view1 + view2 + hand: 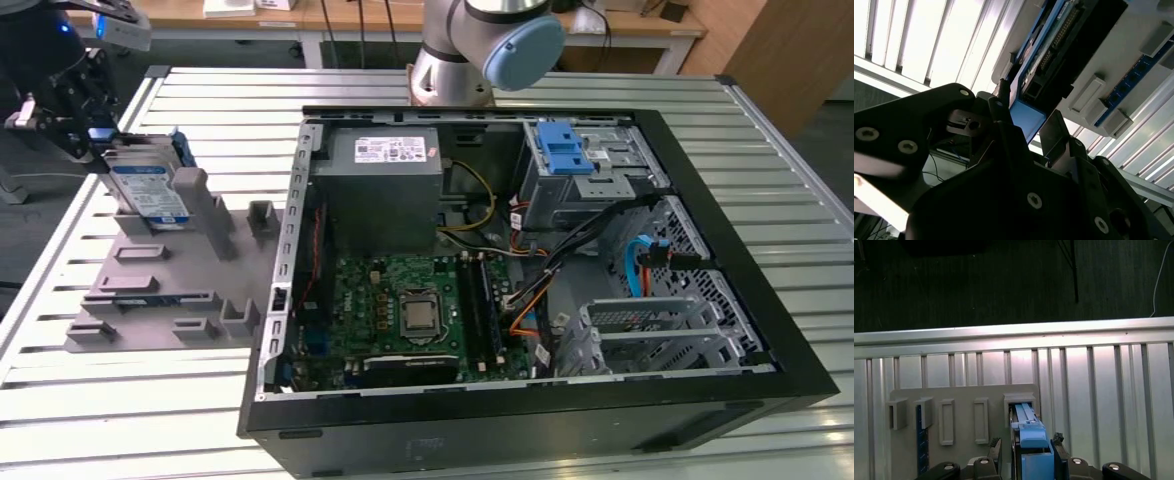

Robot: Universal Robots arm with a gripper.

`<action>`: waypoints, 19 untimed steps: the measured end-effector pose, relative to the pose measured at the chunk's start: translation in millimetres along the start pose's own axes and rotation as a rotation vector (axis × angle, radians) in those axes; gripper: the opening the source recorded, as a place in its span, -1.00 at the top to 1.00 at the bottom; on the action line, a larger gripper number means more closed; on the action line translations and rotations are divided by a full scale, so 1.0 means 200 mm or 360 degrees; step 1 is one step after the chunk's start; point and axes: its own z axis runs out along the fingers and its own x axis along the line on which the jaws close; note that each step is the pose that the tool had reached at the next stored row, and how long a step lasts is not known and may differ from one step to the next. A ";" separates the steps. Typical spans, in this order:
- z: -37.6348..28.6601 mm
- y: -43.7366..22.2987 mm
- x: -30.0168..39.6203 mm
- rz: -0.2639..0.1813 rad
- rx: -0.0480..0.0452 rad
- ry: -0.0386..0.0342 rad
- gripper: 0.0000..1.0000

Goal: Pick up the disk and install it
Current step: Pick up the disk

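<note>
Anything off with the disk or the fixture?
Nothing stands out. The disk stands on edge in its slot of the grey fixture, with the gripper at its top end. The open computer case shows no damage.

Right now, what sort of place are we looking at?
Probably a robotics lab or test bench: an open computer case sits on a slatted metal table, a grey fixture beside it holds the disk, and desks with cables stand behind.
</note>
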 end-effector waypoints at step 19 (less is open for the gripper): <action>0.006 0.001 -0.005 -0.0027 0.0001 0.0000 -0.01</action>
